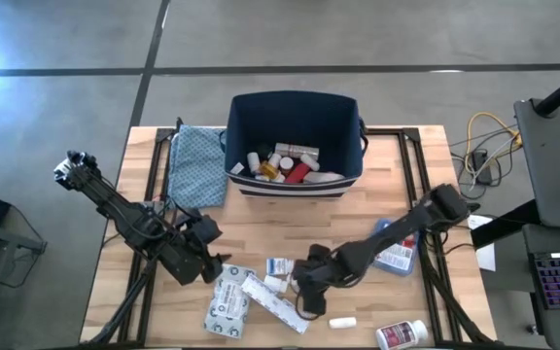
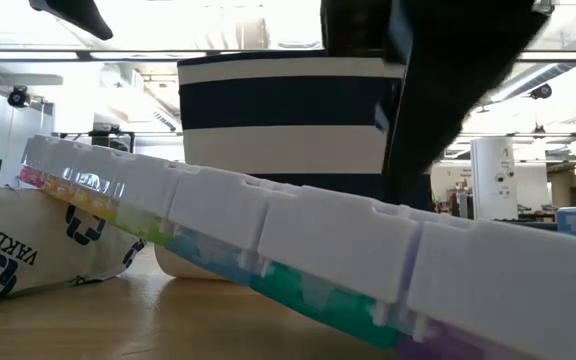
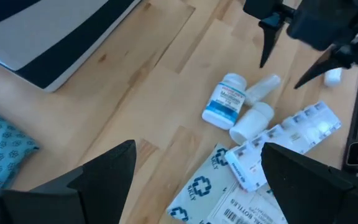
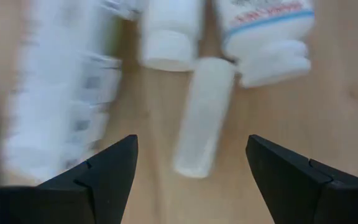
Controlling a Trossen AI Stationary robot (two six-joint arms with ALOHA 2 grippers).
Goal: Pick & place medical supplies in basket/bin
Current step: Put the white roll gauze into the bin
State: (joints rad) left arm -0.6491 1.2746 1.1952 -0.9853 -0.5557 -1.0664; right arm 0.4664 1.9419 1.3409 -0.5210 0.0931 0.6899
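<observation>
Your right gripper (image 4: 191, 171) hangs with fingers apart, empty, above a small white tube (image 4: 205, 115) lying flat near the pill organizer (image 1: 273, 302), its long axis roughly parallel to the organizer.

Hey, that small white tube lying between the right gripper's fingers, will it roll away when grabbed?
Probably: the white tube looks round and smooth, lying flat on bare wood. It seems light, so the open right gripper may nudge it first.

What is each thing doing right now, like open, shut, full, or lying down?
Right hand: open, holding nothing, above a small white tube.
Left hand: open, holding nothing.
Navy bin: upright, holds several supplies.
Weekly pill organizer: lying on the table.
Teal cloth: folded beside the bin.
</observation>
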